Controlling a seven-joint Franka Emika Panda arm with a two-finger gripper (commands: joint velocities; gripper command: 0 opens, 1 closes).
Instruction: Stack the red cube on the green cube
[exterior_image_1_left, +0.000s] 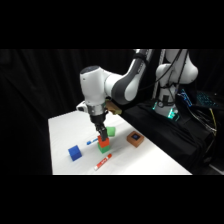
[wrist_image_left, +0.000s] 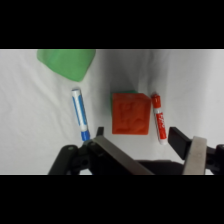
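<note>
gripper (wrist_image_left: 145, 142) fingers spread, just above red cube (wrist_image_left: 130, 113) atop green cube (exterior_image_1_left: 103, 148).

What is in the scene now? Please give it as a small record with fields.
red cube: on top of the green cube, which shows only as a thin edge in the wrist view
gripper: just above the stack, jaws open, not holding the cube
light-green cube: behind the stack
blue cube: apart, on the table
blue marker: beside the stack
red-and-white marker: on the other side
brown block: dark blue top
</note>
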